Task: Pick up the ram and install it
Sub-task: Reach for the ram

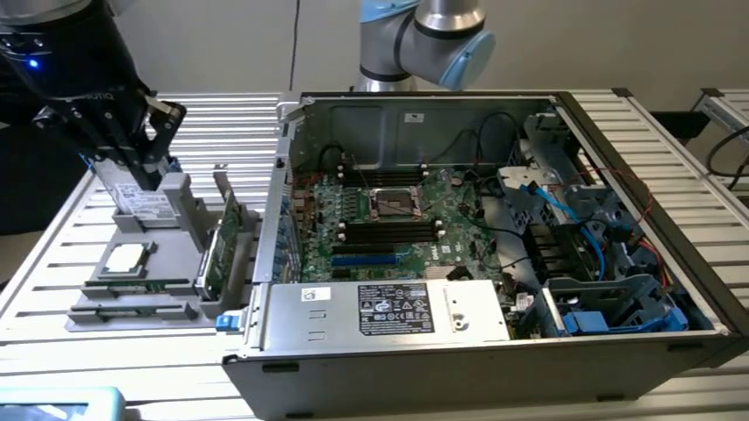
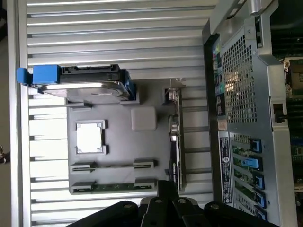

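the arm's black gripper [image 1: 139,174] is hanging over the grey parts fixture [image 2: 118,151] at the exterior view's left, well apart from the open computer case [image 1: 655,263]. how wide it is standing i cannot tell from here.

the ram [image 2: 116,186], a thin green stick, is sitting on edge between two clips along one edge of the fixture. in the wrist view it is the part lying nearest the gripper's dark body. a second clipped holder [image 2: 113,165] is running parallel just beside it (whether that one is carrying a stick, i cannot tell).

past the holders, a square processor [image 2: 90,138] is lying flat in its recess. at the far end of the fixture, a hard drive [image 2: 85,87] with a blue tab is standing on its edge. a broader green expansion card [image 2: 174,137] is standing upright along the side of the fixture nearest the case.

the whole fixture is resting on a slatted aluminium table [image 2: 118,33], which is also carrying the case.

inside the case the motherboard [image 1: 451,197] is lying exposed. long black memory slots [image 1: 392,230] are running on both sides of the processor socket [image 1: 395,203]. blue cables [image 1: 562,210] are trailing across the drive bays toward the exterior view's right. a silver power supply [image 1: 387,311] with a printed label is sitting along the near wall.
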`<state>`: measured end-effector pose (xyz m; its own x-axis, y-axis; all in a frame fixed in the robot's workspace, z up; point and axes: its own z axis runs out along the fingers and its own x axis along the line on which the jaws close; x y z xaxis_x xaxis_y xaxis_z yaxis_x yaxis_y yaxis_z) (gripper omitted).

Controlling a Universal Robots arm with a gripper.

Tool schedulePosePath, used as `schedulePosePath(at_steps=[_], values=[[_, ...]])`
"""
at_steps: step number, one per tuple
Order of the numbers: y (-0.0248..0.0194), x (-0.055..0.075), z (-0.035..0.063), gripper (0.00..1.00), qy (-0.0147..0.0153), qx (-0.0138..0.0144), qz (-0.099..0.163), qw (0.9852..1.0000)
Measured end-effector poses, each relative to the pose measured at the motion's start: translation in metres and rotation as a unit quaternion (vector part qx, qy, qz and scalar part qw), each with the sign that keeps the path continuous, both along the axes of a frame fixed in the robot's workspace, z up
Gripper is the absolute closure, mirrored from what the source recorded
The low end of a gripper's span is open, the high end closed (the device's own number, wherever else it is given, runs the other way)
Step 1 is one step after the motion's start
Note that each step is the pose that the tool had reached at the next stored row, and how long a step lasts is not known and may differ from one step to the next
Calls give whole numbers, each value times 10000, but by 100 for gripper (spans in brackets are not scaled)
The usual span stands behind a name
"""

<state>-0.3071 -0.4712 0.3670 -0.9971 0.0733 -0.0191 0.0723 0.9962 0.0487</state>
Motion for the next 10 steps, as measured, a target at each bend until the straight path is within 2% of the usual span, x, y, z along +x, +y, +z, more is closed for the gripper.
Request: schedulePosePath(at_steps=[10], values=[[-57, -350, -154, 89, 0, 0, 0, 10000]])
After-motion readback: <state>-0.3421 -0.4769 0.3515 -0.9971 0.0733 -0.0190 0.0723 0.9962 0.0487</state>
